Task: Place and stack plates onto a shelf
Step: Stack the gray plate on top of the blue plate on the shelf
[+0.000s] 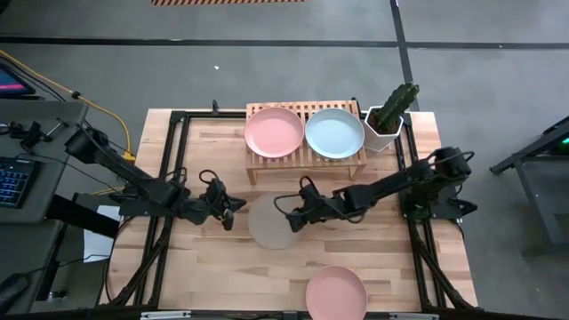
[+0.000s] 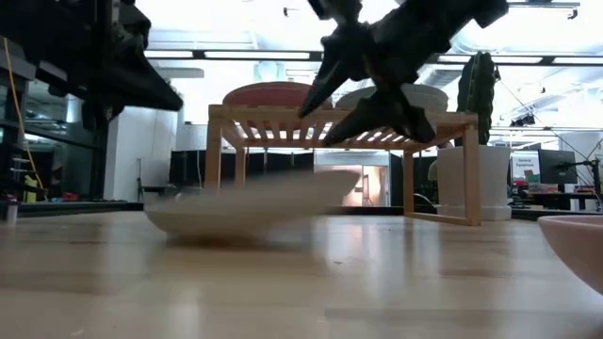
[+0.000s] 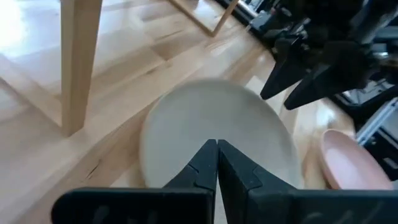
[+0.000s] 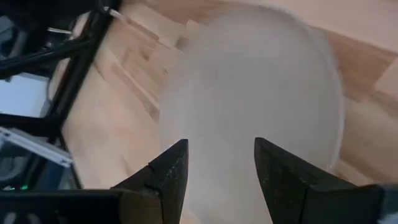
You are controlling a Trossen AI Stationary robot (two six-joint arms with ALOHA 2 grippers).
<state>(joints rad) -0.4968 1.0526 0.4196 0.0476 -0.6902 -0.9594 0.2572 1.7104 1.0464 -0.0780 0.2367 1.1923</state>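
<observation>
A beige plate (image 1: 267,227) lies on the table in front of the light-wood shelf (image 1: 302,165); it also shows in the low view (image 2: 245,202), blurred. On the shelf's slatted top rest a pink plate (image 1: 274,132) and a pale blue plate (image 1: 334,133), side by side. Another pink plate (image 1: 336,292) sits at the table's near edge. My right gripper (image 1: 289,220) is open and hovers over the beige plate's right part (image 4: 261,81), fingers pointing down at a slant. My left gripper (image 1: 229,214) is shut, just left of that plate's rim (image 3: 205,118).
A white pot with a cactus (image 1: 384,129) stands right of the shelf, at the table's far right. Black frame rails (image 1: 173,178) run along both sides of the table. Bare wood lies between the beige plate and the near pink plate.
</observation>
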